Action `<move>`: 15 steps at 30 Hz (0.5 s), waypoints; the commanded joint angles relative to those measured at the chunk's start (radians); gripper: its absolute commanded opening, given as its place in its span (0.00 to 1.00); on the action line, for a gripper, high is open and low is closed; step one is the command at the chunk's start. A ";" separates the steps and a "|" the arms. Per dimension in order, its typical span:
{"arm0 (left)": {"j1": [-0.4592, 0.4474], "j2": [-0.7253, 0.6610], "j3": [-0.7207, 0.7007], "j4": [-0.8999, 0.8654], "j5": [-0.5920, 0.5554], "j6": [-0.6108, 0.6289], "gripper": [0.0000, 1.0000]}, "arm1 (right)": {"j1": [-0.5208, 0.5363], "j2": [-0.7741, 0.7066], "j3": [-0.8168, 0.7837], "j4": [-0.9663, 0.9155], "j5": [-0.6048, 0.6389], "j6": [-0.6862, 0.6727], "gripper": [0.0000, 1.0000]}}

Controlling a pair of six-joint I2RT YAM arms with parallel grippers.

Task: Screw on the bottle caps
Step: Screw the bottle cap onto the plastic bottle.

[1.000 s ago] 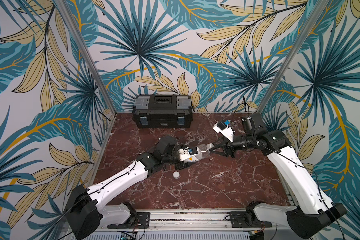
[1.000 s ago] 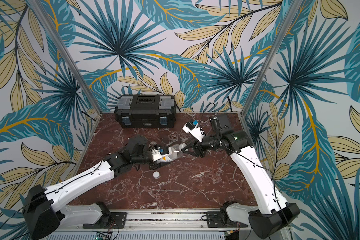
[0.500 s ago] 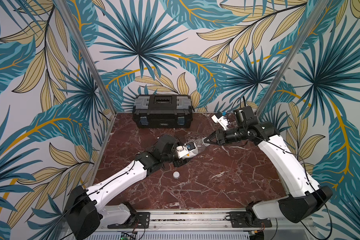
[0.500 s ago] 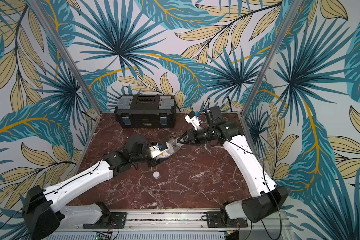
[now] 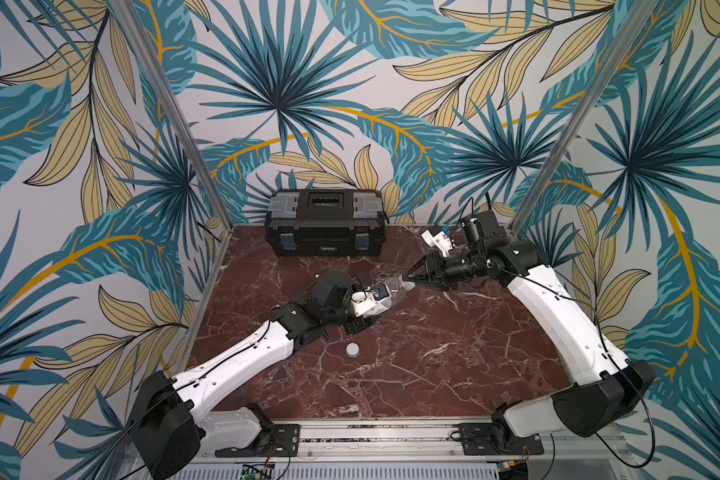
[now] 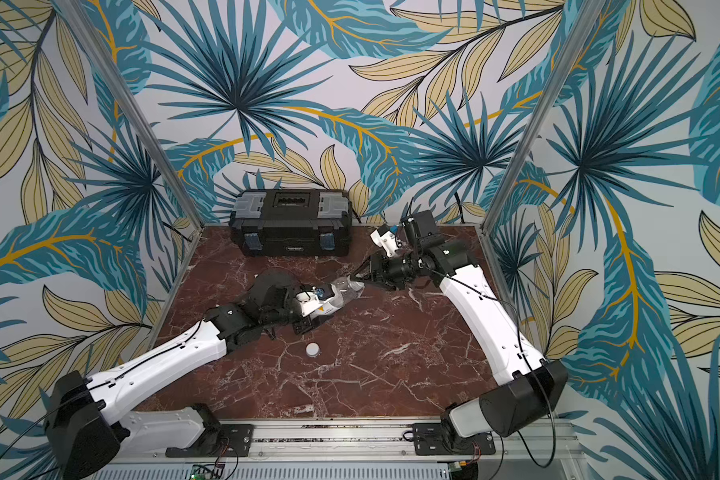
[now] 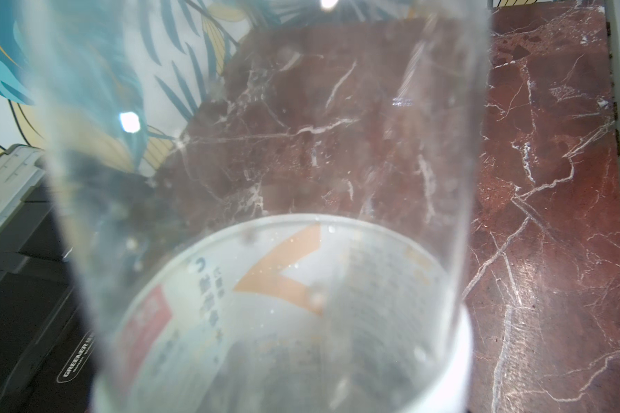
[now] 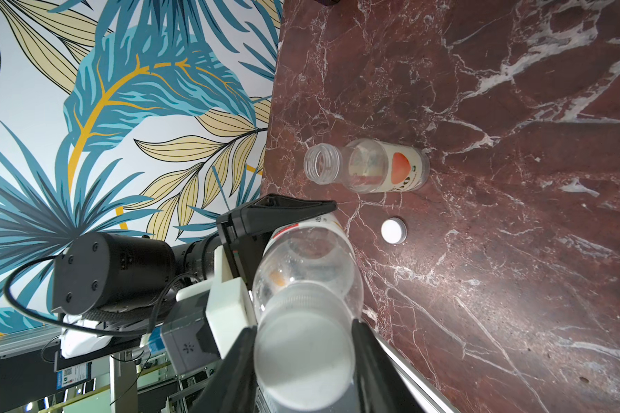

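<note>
While the left gripper (image 5: 373, 309) grasps the bottle (image 5: 393, 289), the right gripper (image 5: 410, 283) clamps the white cap (image 8: 303, 357), apparently on its neck

free: front tabletop (image 5: 433, 374) | blocking: loose cap (image 5: 352, 349), toolbox (image 5: 325, 232) at rear

Two white-shelled arms with black joints

The left arm (image 5: 242, 361) and right arm (image 5: 558, 316) wear glossy white covers dotted with small dark screw holes. Behind the left hand (image 5: 364, 306) sit a black screw-studded cylinder (image 8: 97, 271), a white block (image 8: 226, 296) and a looping black cable (image 8: 6, 286).
</note>
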 commanded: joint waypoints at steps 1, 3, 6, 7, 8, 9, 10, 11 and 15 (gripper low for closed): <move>-0.029 -0.037 0.022 0.132 0.032 0.078 0.00 | 0.011 0.013 -0.006 0.039 0.047 0.071 0.28; -0.029 -0.032 0.016 0.134 0.027 0.071 0.00 | 0.011 0.005 0.001 0.045 0.062 0.047 0.41; -0.029 -0.017 0.013 0.133 0.020 0.060 0.00 | 0.011 -0.021 0.027 0.043 0.111 -0.028 0.48; -0.028 -0.010 0.014 0.129 0.018 0.056 0.00 | 0.011 -0.033 0.035 0.047 0.125 -0.057 0.48; -0.027 -0.004 0.016 0.125 0.018 0.051 0.00 | 0.011 -0.043 0.042 0.051 0.138 -0.077 0.49; -0.029 0.005 0.021 0.119 0.019 0.046 0.00 | 0.011 -0.052 0.048 0.053 0.153 -0.098 0.53; -0.027 0.011 0.025 0.115 0.020 0.042 0.00 | 0.011 -0.059 0.053 0.056 0.167 -0.113 0.56; -0.027 0.018 0.029 0.114 0.020 0.036 0.00 | 0.011 -0.068 0.053 0.059 0.181 -0.128 0.59; -0.027 0.035 0.035 0.127 0.021 0.028 0.00 | 0.012 -0.103 0.022 0.073 0.228 -0.186 0.62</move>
